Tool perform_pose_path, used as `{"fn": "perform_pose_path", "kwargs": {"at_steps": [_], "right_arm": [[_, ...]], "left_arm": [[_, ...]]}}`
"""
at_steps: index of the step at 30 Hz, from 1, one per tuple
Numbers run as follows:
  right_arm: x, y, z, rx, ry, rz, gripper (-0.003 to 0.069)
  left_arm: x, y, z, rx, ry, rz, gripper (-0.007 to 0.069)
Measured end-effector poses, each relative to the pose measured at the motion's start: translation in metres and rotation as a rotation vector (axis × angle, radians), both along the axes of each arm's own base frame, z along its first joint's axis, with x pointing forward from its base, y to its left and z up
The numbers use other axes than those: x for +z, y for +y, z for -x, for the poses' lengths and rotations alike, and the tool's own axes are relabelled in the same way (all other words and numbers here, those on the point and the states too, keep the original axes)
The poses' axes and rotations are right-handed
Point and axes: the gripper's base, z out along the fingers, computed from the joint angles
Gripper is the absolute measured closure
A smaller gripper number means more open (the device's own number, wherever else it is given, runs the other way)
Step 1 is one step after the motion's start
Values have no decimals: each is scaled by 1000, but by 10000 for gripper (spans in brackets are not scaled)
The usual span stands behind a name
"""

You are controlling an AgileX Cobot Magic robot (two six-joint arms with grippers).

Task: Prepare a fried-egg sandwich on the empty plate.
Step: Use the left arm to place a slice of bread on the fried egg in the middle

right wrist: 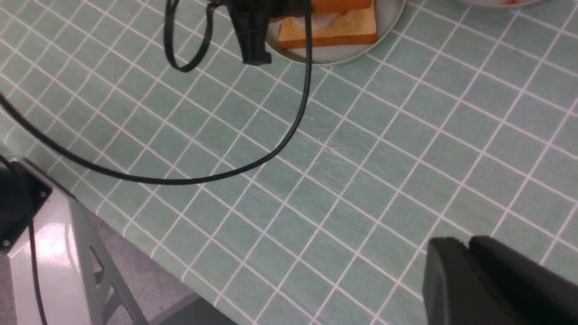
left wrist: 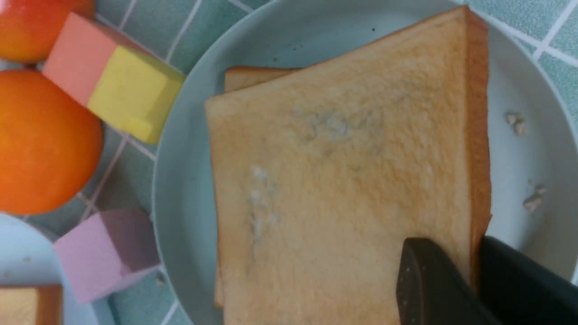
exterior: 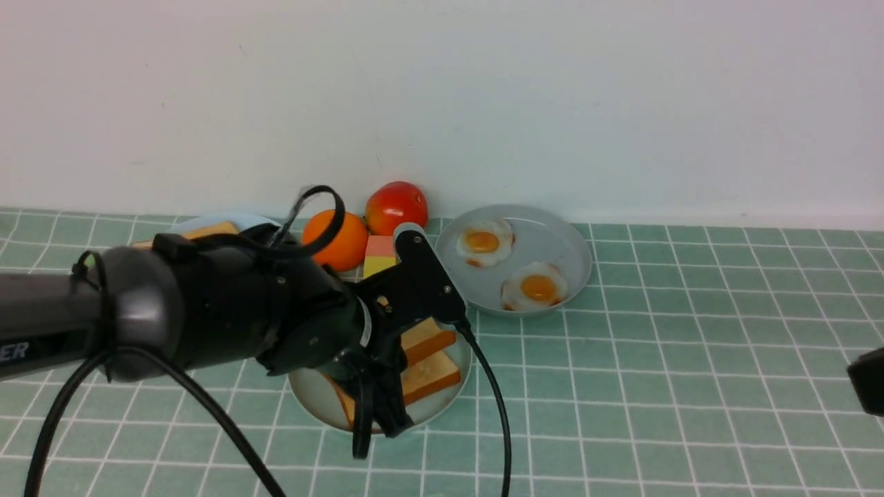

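The fried-egg sandwich [exterior: 429,360] lies on the mint-green plate [exterior: 431,412], on the desk [right wrist: 343,171] just robot-side of the grey plate [exterior: 559,238]. The right wrist view shows a white egg edge [right wrist: 318,20] between the upper toast slice [left wrist: 343,171] and the lower toast slice [left wrist: 253,74]. The left tool [left wrist: 469,257] is narrow and pinches the crust edge of the upper toast slice, one finger on its top face and the other beside the crust. The right tool [right wrist: 460,246] hangs over bare desk well apart from the plate, its fingers pressed together and holding nothing.
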Motion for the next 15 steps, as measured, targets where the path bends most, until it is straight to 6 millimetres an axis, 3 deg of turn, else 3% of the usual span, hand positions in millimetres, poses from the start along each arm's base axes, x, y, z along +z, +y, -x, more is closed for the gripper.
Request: {"fn": "perform_pose_path", "kwargs": {"at_steps": [5,11,15], "right_arm": [[4,-4,10,2,-27,-12,582],[6,-8,20,16,-27,-24,574],[6,-7,22,23,-18,-28,574]], "left_arm": [[-8,-1,-2,-1,16,-11,501],[-7,-1,-1,13,22,2,298],[11,2,5,83,26,66,197]]}}
